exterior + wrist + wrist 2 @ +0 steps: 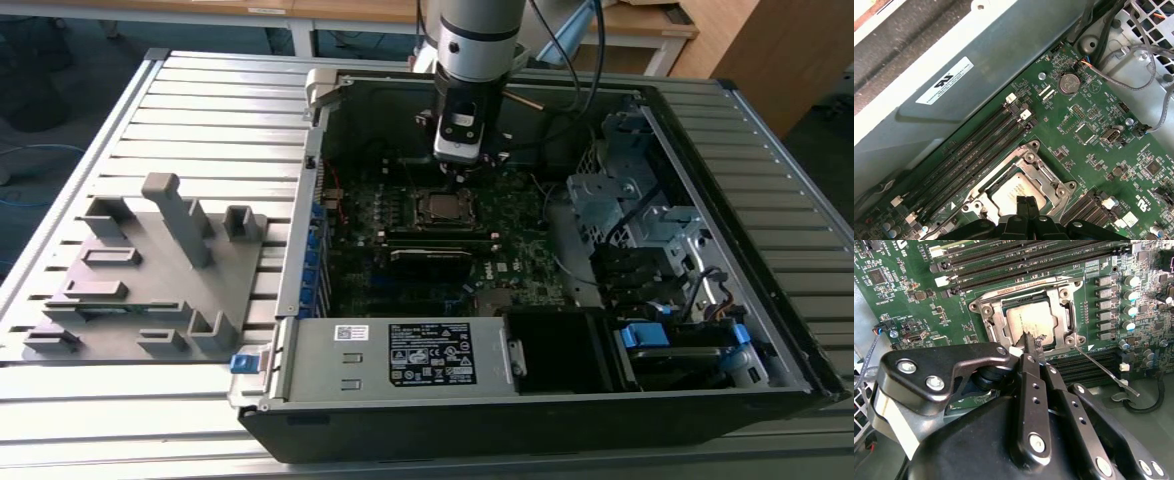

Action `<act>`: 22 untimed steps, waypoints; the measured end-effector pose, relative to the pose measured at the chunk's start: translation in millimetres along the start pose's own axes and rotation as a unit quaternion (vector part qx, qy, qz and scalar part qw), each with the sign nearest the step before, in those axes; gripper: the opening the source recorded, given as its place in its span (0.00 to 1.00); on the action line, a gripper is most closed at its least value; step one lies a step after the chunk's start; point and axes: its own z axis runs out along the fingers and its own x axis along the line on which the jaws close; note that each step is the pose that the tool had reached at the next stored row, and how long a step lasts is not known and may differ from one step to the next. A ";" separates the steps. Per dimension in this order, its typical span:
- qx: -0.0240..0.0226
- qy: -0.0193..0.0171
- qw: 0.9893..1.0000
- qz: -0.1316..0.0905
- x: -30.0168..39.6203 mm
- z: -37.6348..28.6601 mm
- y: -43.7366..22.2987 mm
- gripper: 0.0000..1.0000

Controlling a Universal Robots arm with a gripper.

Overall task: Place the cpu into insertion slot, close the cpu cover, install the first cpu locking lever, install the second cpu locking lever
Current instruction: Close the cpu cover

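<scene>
Eyes on the cpu (1030, 320): a small flat square chip with a dull silver-grey top, directly beyond the fingertips and seated in the insertion slot (418, 208), the square metal-rimmed socket. The cpu cover (995, 322), a thin dark-silver frame plate with a square window, lies flat around the chip.

The black two-fingered gripper (1028, 340) hovers at the cover's near edge. Its tips are drawn together to a point, no gap showing in either wrist view. Whether they touch the frame, I can't tell.

Just beside the tips, a thin silver wire lever (1106, 371) runs from the socket's corner out across the board, its far end well away from the socket.

On the socket's far side from the gripper lie long black memory slots (1029, 262). Off to one side stands a row of small silver-topped capacitors (1131, 282). In the first wrist view a round silver coin battery (1070, 83) sits further out on the green board.

All of it sits in the open black computer case (534, 430), with the arm reaching down into it. A grey metal box (1004, 55) inside the case carries a white label (945, 80) with black print. In the exterior view the same box bears a black label (434, 355).

The case rests on a grey slatted table (200, 100). A grey plastic fixture (147, 270) stands well away from the gripper.
</scene>
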 end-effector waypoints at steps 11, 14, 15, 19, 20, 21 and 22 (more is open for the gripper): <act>-0.001 0.001 0.997 -0.076 0.0 1.2 0.0 0.10; -0.002 0.001 0.995 -0.102 0.0 1.7 0.0 0.10; -0.002 0.001 0.994 -0.108 0.0 2.1 0.0 0.10; -0.005 0.003 0.991 -0.135 0.0 3.6 0.0 0.10; -0.005 0.004 0.990 -0.142 0.1 4.0 0.0 0.10; -0.005 0.004 0.989 -0.149 0.1 4.3 0.0 0.10; -0.006 0.004 0.988 -0.157 0.1 4.5 0.0 0.10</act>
